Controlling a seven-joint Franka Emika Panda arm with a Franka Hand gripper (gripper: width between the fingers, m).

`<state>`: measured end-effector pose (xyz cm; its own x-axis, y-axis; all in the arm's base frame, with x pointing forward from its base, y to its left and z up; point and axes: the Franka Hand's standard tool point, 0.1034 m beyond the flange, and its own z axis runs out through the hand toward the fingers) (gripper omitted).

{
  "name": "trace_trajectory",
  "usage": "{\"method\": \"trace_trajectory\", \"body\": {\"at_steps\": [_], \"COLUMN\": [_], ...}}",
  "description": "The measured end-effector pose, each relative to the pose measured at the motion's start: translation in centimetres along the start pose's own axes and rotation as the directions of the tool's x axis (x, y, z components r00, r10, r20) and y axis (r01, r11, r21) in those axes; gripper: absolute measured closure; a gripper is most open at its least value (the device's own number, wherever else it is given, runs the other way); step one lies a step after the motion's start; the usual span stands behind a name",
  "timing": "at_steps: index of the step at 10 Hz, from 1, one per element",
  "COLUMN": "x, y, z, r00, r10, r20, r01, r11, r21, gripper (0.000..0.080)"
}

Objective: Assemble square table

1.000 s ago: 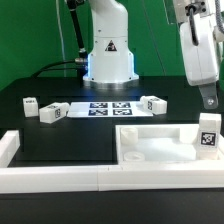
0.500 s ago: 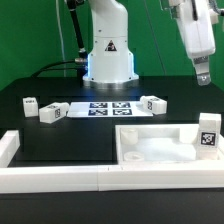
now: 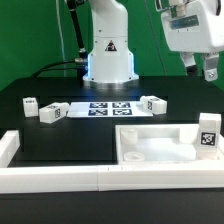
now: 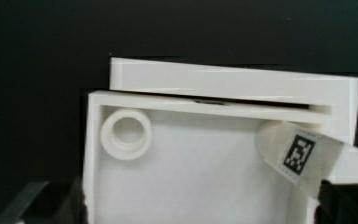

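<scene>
My gripper [image 3: 199,67] hangs high, fingers apart, empty. I aim over nearest loose leg [image 3: 152,104], descend square, avoiding tabletop [image 3: 150,141] and standing leg [image 3: 208,133].

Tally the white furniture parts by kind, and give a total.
Slab: 1
Legs: 4
Total: 5

Glossy white arm [image 3: 108,30]; gripper [image 3: 199,70] boxy white above dark fingers [image 3: 210,72]; far from them, black warning triangle [image 3: 109,47], blue glow ring [image 3: 108,76].
</scene>
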<state>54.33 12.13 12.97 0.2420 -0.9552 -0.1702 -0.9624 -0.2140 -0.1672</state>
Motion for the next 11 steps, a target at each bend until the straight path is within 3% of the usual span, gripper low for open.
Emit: {"method": "trace_trajectory", "body": {"at_steps": [2,3,4,5,6,8,10,11], "x": [-0.8,-1.6,-3.0,-4.2,-3.7,-3.7,-4.4,-4.6], "y": [2.4,4.1,5.4,5.7,5.4,5.5,6.2,6.3], "z": [1.8,2.6,3.3,3.6,3.4,3.6,4.1,4.1], "r00": [0.984,0.959,0.943,0.902,0.866,0.773,0.556,0.486], "r10": [-0.173,-0.28,-0.331,-0.432,-0.499,-0.635,-0.83,-0.873], "r20": [-0.04,-0.05,-0.029,-0.013,-0.019,-0.007,0.039,0.049], "r01": [0.175,0.282,0.331,0.43,0.497,0.633,0.829,0.871], "r11": [0.984,0.959,0.944,0.9,0.865,0.771,0.55,0.48], "r21": [0.038,0.028,-0.014,-0.072,-0.064,-0.072,-0.1,-0.104], "gripper": [0.015,0.015,0.015,0.015,0.015,0.015,0.015,0.015]}}
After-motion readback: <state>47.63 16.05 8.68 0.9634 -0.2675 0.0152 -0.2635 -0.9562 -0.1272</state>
